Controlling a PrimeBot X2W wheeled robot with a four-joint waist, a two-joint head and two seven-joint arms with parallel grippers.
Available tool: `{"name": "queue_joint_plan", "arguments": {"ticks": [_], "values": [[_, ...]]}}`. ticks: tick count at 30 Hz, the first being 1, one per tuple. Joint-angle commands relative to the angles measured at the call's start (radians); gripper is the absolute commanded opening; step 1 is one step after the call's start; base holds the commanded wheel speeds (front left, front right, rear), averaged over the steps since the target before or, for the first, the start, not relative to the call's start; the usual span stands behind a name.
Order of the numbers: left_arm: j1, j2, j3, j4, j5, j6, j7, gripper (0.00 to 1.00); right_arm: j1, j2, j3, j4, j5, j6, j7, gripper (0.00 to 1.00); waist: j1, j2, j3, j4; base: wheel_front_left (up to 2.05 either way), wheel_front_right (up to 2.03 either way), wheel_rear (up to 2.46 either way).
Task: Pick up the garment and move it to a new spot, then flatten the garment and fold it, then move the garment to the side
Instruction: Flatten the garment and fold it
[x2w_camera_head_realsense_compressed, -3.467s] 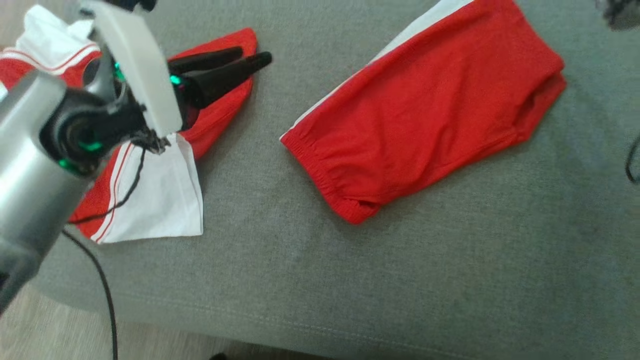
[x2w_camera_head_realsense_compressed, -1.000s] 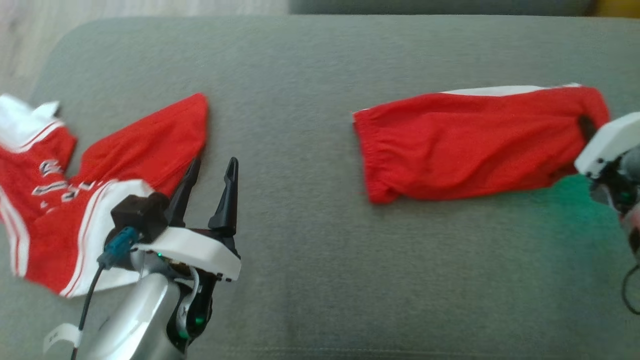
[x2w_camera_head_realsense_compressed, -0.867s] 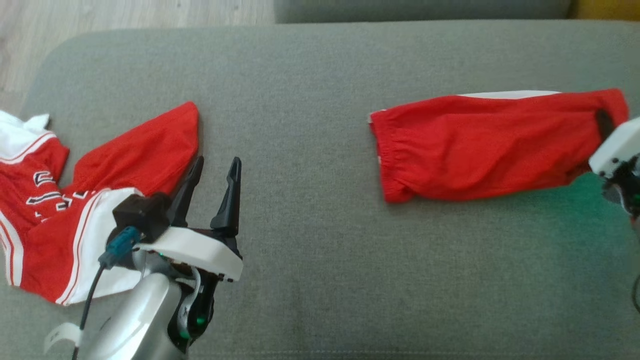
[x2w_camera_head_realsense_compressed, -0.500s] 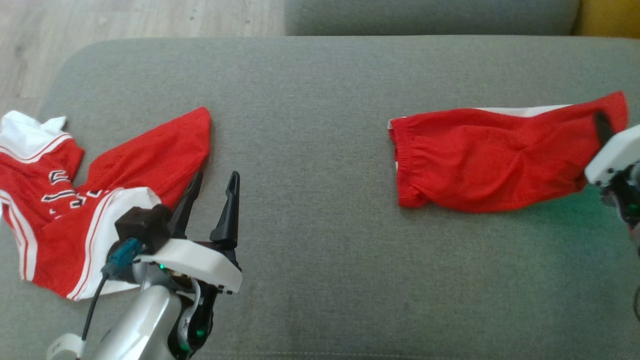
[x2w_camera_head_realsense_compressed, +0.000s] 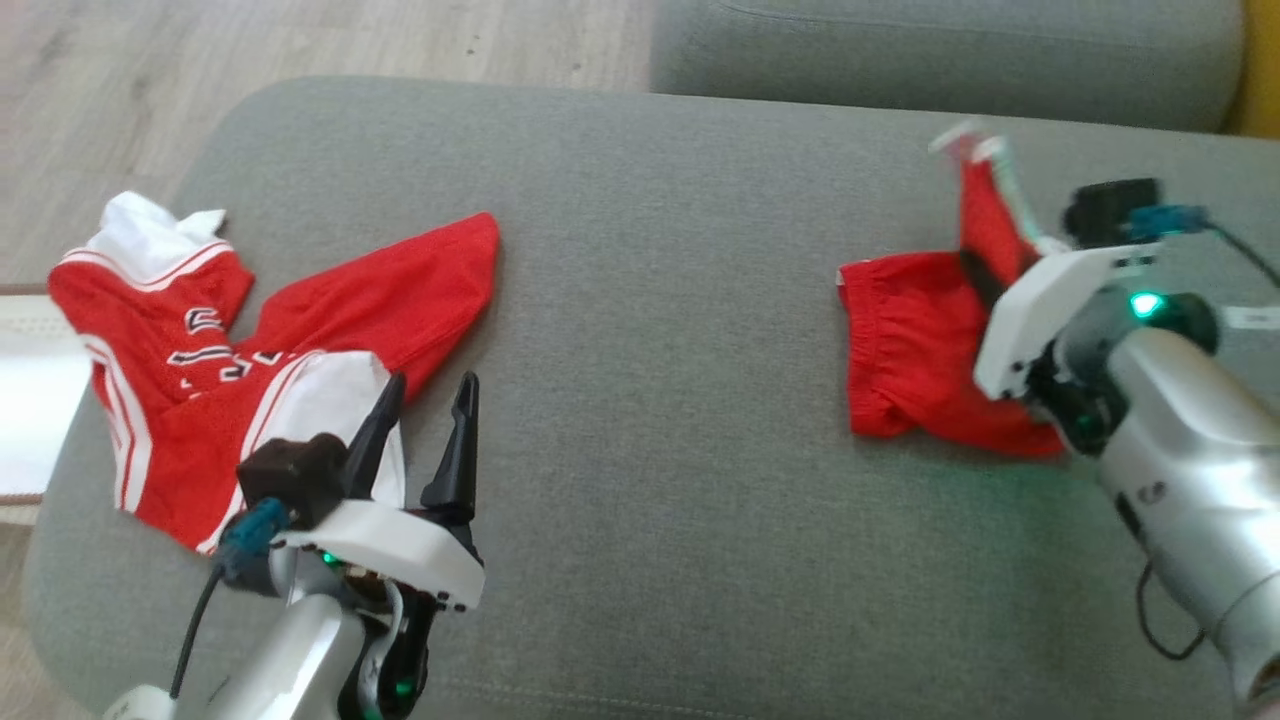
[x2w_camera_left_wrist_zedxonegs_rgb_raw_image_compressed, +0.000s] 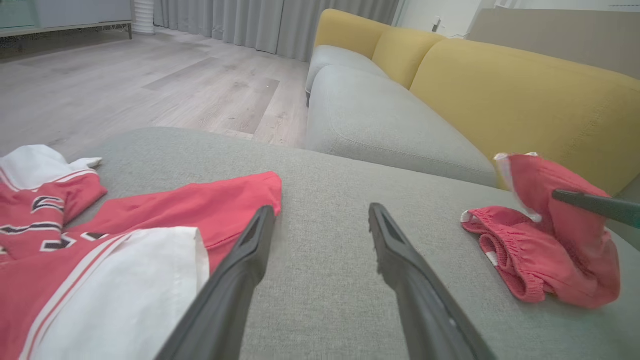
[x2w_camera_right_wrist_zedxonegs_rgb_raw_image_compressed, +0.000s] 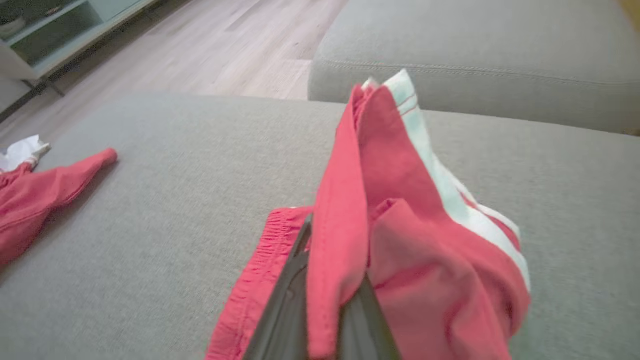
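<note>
head view: find the red shorts (x2w_camera_head_realsense_compressed: 910, 350) on the grey cushion (x2w_camera_head_realsense_compressed: 650, 300), well apart from the jersey (x2w_camera_head_realsense_compressed: 180, 350), toward the opposite end. note the right gripper (x2w_camera_head_realsense_compressed: 975, 270), fingers clamped on a pinch of the shorts, with one end hoisted into a peak and the elastic waistband resting on the cushion on the side facing the jersey. note the left gripper (x2w_camera_head_realsense_compressed: 430, 392) just beside the jersey, fingers spread wide, holding nothing. judged to be midway through a fold in place.

left wrist view: look between the parted fingers of the left gripper (x2w_camera_left_wrist_zedxonegs_rgb_raw_image_compressed: 320, 210) at bare cushion, with the jersey (x2w_camera_left_wrist_zedxonegs_rgb_raw_image_compressed: 125, 235) just beside. see the shorts (x2w_camera_left_wrist_zedxonegs_rgb_raw_image_compressed: 545, 270) far across from the jersey, sagging from one of the right fingers (x2w_camera_left_wrist_zedxonegs_rgb_raw_image_compressed: 595, 206). better to leave the waistband lying on the cushion (risk of dragging and bunching otherwise), then lay the lifted end over onto the waistband, well away from the jersey.

right wrist view: see the right gripper (x2w_camera_right_wrist_zedxonegs_rgb_raw_image_compressed: 330, 260) closed on a thin doubled fold of the shorts (x2w_camera_right_wrist_zedxonegs_rgb_raw_image_compressed: 400, 225), white side stripe uppermost. keep the pinch firm, move slowly, and lay the lifted end down on the waistband to finish the fold.

writing: black-and-white block characters on the jersey, creased and cut off by folds, not readable. no brand or label made out on the shorts.
</note>
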Motion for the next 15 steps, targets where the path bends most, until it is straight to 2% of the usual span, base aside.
{"name": "queue_joint_plan", "arguments": {"ticks": [1,11,12,13,14,15], "values": [[-0.037,0.014,0.034,-0.025,-0.009,0.003,-0.007,1.00,-0.003,0.008,0.014,-0.028,-0.010,-0.001,0.006,0.00,0.0000,-0.0001,-0.001,0.008,0.00,0.00,0.00],[-0.043,0.005,0.035,-0.013,-0.011,0.001,-0.013,1.00,0.035,0.063,0.079,-0.036,-0.030,-0.001,0.069,0.00,0.0000,-0.0001,0.003,0.013,0.00,0.00,0.00],[-0.043,0.006,0.035,-0.012,-0.009,0.001,-0.014,1.00,0.038,0.067,0.083,-0.035,-0.033,-0.001,0.067,0.06,0.0000,-0.0001,0.003,0.010,0.00,0.00,0.00],[-0.044,0.006,0.035,-0.012,-0.007,0.000,-0.015,1.00,0.039,0.072,0.087,-0.034,-0.037,-0.001,0.061,0.34,0.0000,-0.0001,0.002,0.006,0.00,0.00,0.00],[-0.044,0.006,0.035,-0.011,-0.004,-0.001,-0.016,1.00,0.042,0.079,0.090,-0.034,-0.040,-0.001,0.053,0.76,0.0000,-0.0001,0.001,0.002,0.00,0.00,0.00],[-0.045,0.007,0.035,-0.011,-0.001,-0.001,-0.017,1.00,0.045,0.086,0.091,-0.033,-0.041,-0.001,0.049,1.00,0.0000,-0.0001,-0.001,-0.003,0.00,0.00,0.00]]}}
